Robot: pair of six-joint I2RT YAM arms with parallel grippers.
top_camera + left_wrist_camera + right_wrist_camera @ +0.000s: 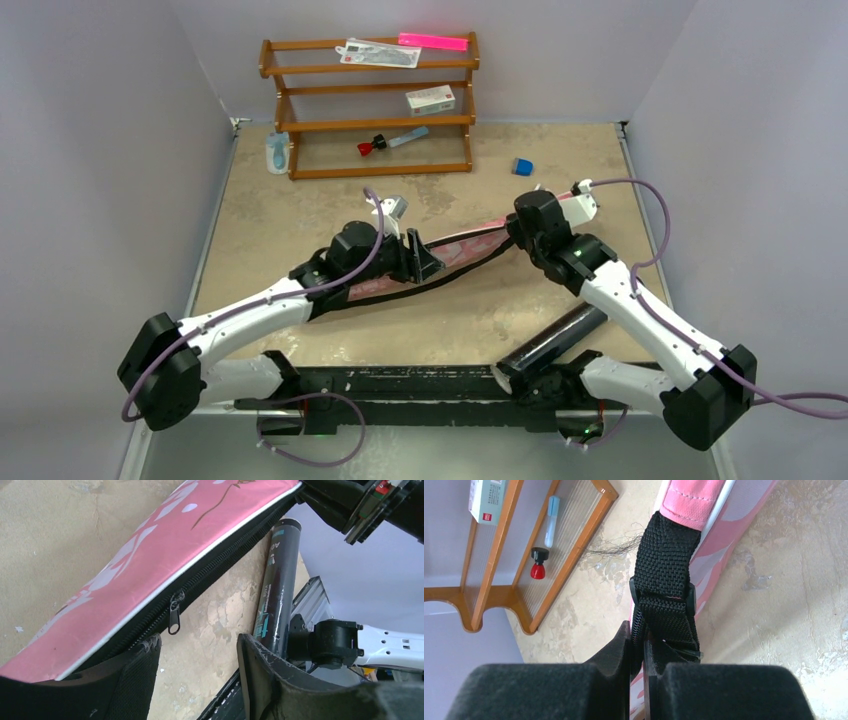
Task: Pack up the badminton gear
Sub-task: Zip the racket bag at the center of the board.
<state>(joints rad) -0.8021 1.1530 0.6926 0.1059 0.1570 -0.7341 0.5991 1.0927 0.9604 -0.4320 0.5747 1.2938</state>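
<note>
The pink racket bag (470, 247) hangs from my right gripper, its black zipper edge sagging toward the table. My right gripper (638, 640) is shut on the bag's zipper edge, just below the black webbing strap (666, 580) at the bag's end (515, 232). My left gripper (200, 652) stands open beside the bag's lower edge with nothing between its fingers. The metal zipper pull (174, 617) dangles just beyond the left fingertip (145, 665). In the top view the left gripper (420, 258) sits at the bag's middle. The long black tube (560, 335) lies on the table near the right arm's base.
A wooden shelf rack (370, 125) stands at the back, holding a red-and-black object, a blue tube (385, 142), a small white box (430, 99) and flat packets on top. A small blue object (522, 166) lies right of the rack, and a blue-white item (277, 155) to its left.
</note>
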